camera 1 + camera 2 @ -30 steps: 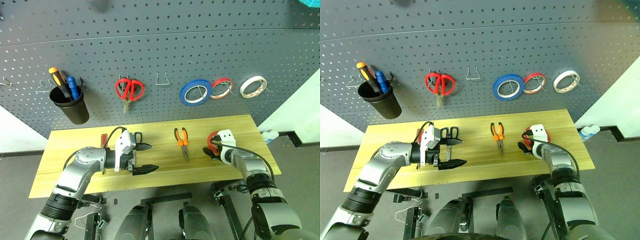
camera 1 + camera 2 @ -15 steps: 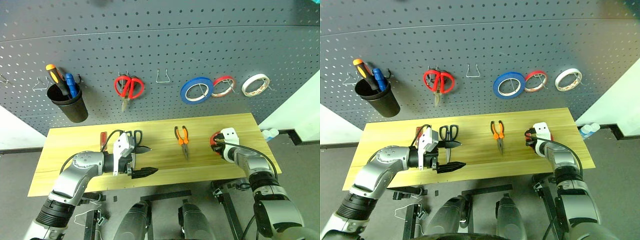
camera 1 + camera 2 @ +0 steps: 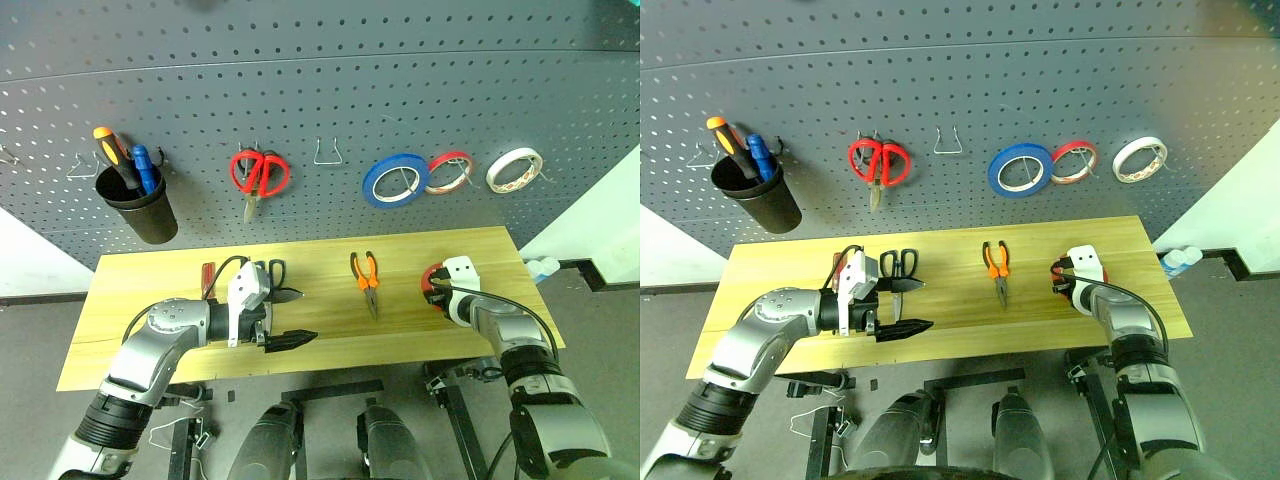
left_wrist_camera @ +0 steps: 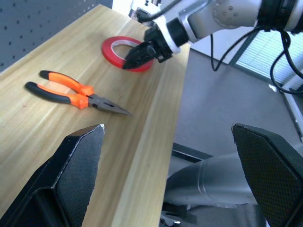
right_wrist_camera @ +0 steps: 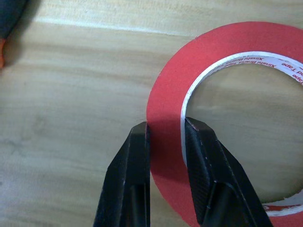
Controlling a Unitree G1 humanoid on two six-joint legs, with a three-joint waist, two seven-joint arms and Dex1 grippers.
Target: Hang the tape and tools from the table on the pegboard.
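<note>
The red tape (image 5: pixel 213 52) lies flat on the light wood table (image 3: pixel 150 300) near its right end. My right gripper (image 5: pixel 165 127) is shut on the tape's ring wall, one finger outside it and one inside. My left gripper (image 3: pixel 305 315) hovers open and empty over the table's left half, pointing right. Behind it lie the black-handled scissors (image 3: pixel 272 275) and the red-handled screwdriver (image 3: pixel 208 280). The orange-and-black pliers (image 3: pixel 365 280) lie mid-table, between the two grippers. The dark grey pegboard (image 3: pixel 330 100) rises behind the table.
On the pegboard hang a black cup (image 3: pixel 140 215) with orange and blue screwdrivers, red-handled scissors (image 3: pixel 258 178), a bare wire hook (image 3: pixel 325 153), a blue roll (image 3: pixel 393 182), a thin red roll (image 3: pixel 447 172) and a white roll (image 3: pixel 513 170).
My right gripper has shut on the wall of the red tape. The left arm has stayed where it was; the head view has shifted slightly.
</note>
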